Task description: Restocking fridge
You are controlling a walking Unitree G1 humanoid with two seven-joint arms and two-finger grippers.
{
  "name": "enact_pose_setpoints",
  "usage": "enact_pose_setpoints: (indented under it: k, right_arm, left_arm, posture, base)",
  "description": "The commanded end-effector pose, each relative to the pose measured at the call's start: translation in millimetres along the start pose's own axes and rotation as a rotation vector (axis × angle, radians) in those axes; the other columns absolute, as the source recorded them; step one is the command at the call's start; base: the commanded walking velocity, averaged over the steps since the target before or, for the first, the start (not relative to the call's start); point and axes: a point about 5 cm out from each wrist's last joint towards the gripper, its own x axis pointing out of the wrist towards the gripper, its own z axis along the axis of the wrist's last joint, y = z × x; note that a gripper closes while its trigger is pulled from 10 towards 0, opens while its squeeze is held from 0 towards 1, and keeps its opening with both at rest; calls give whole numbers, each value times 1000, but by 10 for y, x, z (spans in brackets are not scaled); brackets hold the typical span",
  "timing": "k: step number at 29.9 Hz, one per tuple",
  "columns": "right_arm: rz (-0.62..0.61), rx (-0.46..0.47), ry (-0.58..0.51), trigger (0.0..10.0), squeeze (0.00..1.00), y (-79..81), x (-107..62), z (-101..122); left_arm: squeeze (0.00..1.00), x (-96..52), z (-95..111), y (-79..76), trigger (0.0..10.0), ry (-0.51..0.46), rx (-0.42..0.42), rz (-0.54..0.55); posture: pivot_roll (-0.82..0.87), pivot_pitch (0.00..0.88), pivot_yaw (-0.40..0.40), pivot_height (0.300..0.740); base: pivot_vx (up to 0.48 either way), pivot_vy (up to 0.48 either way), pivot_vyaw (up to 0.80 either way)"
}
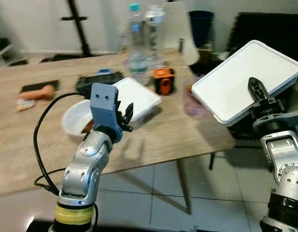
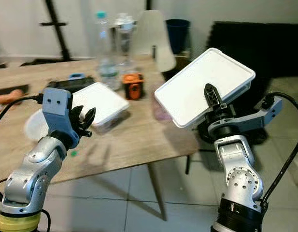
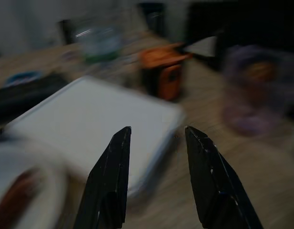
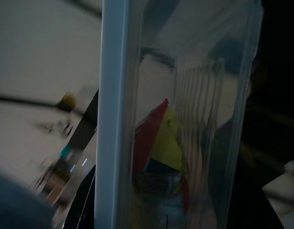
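Observation:
My right gripper (image 1: 259, 96) is shut on a clear food container with a white lid (image 1: 240, 79), held tilted in the air off the table's right end. Through its clear wall (image 4: 185, 157) red and yellow contents show. A second white-lidded container (image 1: 137, 96) lies flat on the wooden table (image 1: 177, 130). My left gripper (image 3: 156, 138) hovers open just short of that container, nothing between its fingers. A white bowl (image 1: 76, 118) sits to its left.
Behind the flat container stand two clear water bottles (image 1: 137, 43), an orange gadget (image 1: 164, 79) and a black device (image 1: 93, 79). A purple-tinted tub (image 1: 191, 104) sits near the table's right edge. A white chair (image 1: 180, 29) and tiled floor (image 1: 153, 198) surround the table.

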Motion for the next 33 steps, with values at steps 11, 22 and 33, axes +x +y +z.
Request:
enact_pose_setpoints:
  k: [11, 22, 33]
  right_arm:
    - [24, -10, -6, 10000, 0, 19, -5, 5]
    - [28, -13, -5, 10000, 0, 24, -6, -6]
    - [21, -22, -8, 10000, 0, 20, -22, 4]
  left_arm:
    - [0, 7, 4, -55, 10000, -2, -25, -31]
    - [0, 10, 24, -105, 10000, -14, -30, -58]
    - [0, 43, 60, -194, 10000, -25, -102, -81]
  posture:
    - [-39, 147, 12, 736]
    - [-41, 144, 14, 736]
    - [-50, 135, 15, 736]
  base:
    - [0, 0, -788]
    - [0, 0, -788]
    - [0, 0, -791]
